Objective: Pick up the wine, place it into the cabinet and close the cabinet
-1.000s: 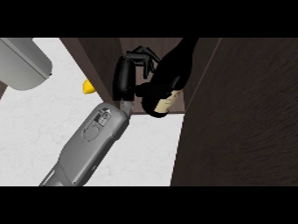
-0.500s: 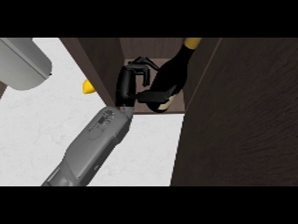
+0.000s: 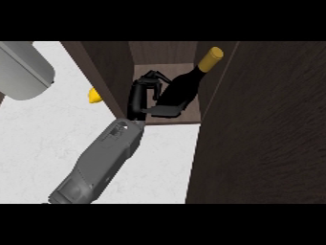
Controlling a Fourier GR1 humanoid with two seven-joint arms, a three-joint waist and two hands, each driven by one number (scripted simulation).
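The wine bottle (image 3: 186,83) is dark with a yellow cap. It leans to the upper right inside the open dark-wood cabinet (image 3: 116,67), its base near the shelf's front edge. My left hand (image 3: 140,95) reaches into the cabinet from the lower left. Its fingers curl against the bottle's left side and its thumb crosses the bottle's base, hiding the lower part. The grey forearm runs down to the view's lower left. My right hand shows nowhere.
The cabinet's open door (image 3: 278,129) fills the right side as a large dark panel. A small yellow object (image 3: 93,94) lies on the white counter (image 3: 31,143) just left of the cabinet wall. A grey rounded body (image 3: 17,72) juts in at the upper left.
My left hand has lowered the bottle deeper into the cabinet. The bottle's neck and yellow cap have come fully into view.
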